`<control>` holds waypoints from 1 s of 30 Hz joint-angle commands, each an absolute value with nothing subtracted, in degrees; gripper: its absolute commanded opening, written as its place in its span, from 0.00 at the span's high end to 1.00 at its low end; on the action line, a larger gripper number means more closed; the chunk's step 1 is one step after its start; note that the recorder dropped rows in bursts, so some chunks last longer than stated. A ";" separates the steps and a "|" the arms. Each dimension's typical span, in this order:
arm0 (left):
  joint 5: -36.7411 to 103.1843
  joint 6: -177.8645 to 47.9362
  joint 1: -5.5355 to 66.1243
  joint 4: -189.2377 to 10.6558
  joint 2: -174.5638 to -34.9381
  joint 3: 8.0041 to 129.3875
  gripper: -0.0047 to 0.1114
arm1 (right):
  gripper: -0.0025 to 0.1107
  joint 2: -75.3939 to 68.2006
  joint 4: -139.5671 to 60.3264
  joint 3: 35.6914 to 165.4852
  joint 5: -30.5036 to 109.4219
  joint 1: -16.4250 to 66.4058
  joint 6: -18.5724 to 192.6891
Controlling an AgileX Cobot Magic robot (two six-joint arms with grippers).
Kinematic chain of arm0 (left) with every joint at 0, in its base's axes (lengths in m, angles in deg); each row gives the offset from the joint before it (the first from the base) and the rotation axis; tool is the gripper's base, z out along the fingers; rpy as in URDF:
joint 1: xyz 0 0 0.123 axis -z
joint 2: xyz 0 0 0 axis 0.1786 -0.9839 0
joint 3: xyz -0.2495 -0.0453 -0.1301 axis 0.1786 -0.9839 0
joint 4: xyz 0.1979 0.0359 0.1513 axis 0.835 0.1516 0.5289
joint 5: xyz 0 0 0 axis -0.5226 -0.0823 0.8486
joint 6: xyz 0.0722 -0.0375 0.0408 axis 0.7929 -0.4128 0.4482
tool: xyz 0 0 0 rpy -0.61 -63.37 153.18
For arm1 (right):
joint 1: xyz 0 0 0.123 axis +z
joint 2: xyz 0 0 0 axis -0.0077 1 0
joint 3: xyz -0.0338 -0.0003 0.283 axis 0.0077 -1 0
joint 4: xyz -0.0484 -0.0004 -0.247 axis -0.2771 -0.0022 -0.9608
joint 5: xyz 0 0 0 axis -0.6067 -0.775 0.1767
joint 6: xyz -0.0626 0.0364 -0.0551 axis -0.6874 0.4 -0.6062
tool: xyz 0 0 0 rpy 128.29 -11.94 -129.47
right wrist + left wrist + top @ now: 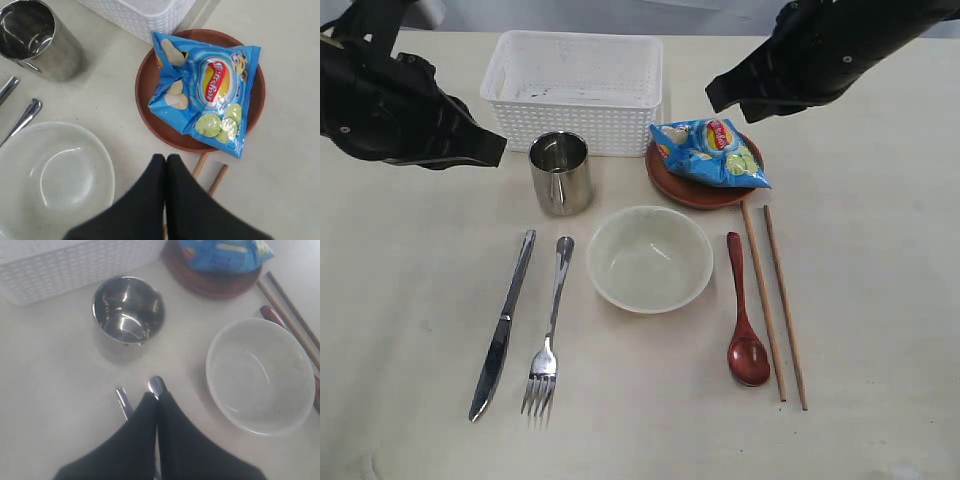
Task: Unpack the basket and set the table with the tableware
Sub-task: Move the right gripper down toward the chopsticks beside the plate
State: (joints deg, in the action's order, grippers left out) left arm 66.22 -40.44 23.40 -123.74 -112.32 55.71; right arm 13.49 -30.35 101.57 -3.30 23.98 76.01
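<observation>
The white basket [575, 88] stands at the back of the table [880, 260] with nothing showing inside. In front of it are the steel cup [560, 172] and the reddish-brown plate [692, 186], which carries a blue chip bag [712, 152]. The cream bowl [649, 258] sits in the middle, with the knife [504, 322] and fork [549, 330] to its left. The red wooden spoon [744, 318] and two chopsticks [775, 302] lie to its right. My left gripper [157, 394] hovers shut and empty above the fork handle [156, 385]. My right gripper [166, 157] is shut and empty above the chopstick ends [201, 164].
Both dark arms hang high over the table's back corners, the left arm [400, 110] beside the basket and the right arm [820, 50] above the plate. Bare tabletop lies along the front edge and the far right.
</observation>
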 commanded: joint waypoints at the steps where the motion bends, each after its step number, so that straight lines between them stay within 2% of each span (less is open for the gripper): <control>1: 65.66 -40.78 23.69 -123.96 -111.83 55.56 0.96 | 0.98 13.19 -30.56 101.56 -5.12 23.70 76.36; 17: 65.66 -40.78 23.69 -123.96 -111.83 55.56 0.96 | 0.97 14.66 -36.55 101.56 -11.34 23.70 79.61; 20: 65.66 -40.78 23.69 -123.96 -111.83 55.56 0.96 | 0.84 14.66 -37.69 101.56 -14.98 23.70 79.61; 25: 65.66 -40.78 23.69 -123.96 -111.83 55.56 0.96 | 0.48 14.66 -38.56 101.56 -17.83 23.70 80.99; 27: 65.66 -40.78 23.69 -123.96 -111.83 55.56 0.96 | 0.42 14.66 -38.56 101.56 -17.45 23.70 82.33; 30: 65.66 -40.78 23.69 -123.96 -111.83 55.56 0.96 | 0.41 14.66 -38.56 101.56 -17.07 23.70 84.97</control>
State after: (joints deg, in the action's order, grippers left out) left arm 66.22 -40.44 23.40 -123.74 -112.32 55.71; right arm 14.72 -37.93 101.57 -17.31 23.98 82.68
